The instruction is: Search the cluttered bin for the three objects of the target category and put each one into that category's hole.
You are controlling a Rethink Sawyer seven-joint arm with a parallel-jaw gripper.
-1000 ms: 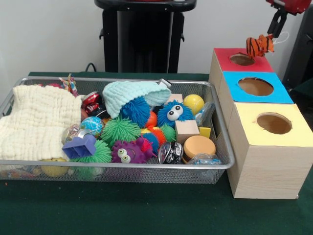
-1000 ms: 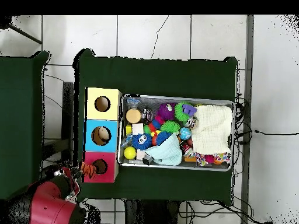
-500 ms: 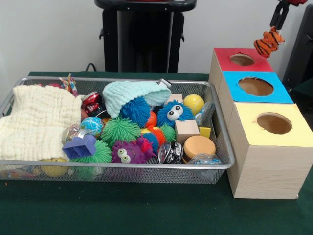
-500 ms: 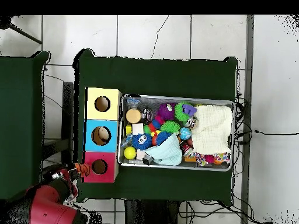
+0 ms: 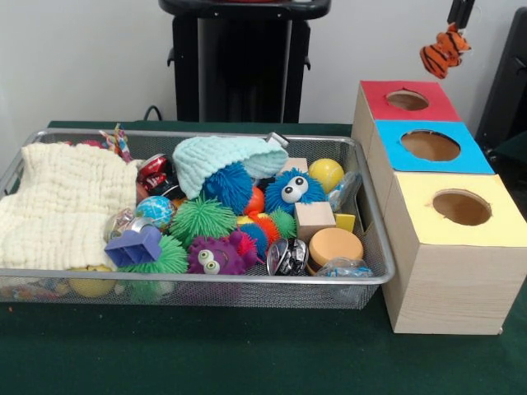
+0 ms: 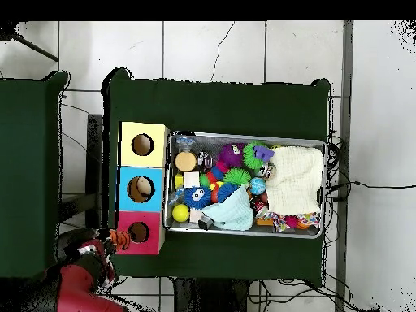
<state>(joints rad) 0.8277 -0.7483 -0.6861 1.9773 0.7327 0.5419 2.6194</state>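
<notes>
Orange-and-black striped tiger toy point(image 5: 443, 49) hangs clamped in the pincer point(image 5: 458, 18), high beside the red box point(image 5: 405, 103) and outside its hole point(image 5: 408, 100). The pincer is cut off by the top edge. Wire bin point(image 5: 372, 247) clutter partly hides beneath the cream cloth point(image 5: 62, 204) on the green surface point(image 5: 247, 354).

I see the bin point(image 5: 362, 216) left of the box row point(image 5: 449, 271) in the front view, nearly touching. The cloth point(image 5: 62, 202) fills its left end; toys point(image 5: 239, 218) crowd the rest. A tiger point(image 5: 440, 51) hangs above the rearmost box, right of its hole point(image 5: 408, 99).
</notes>
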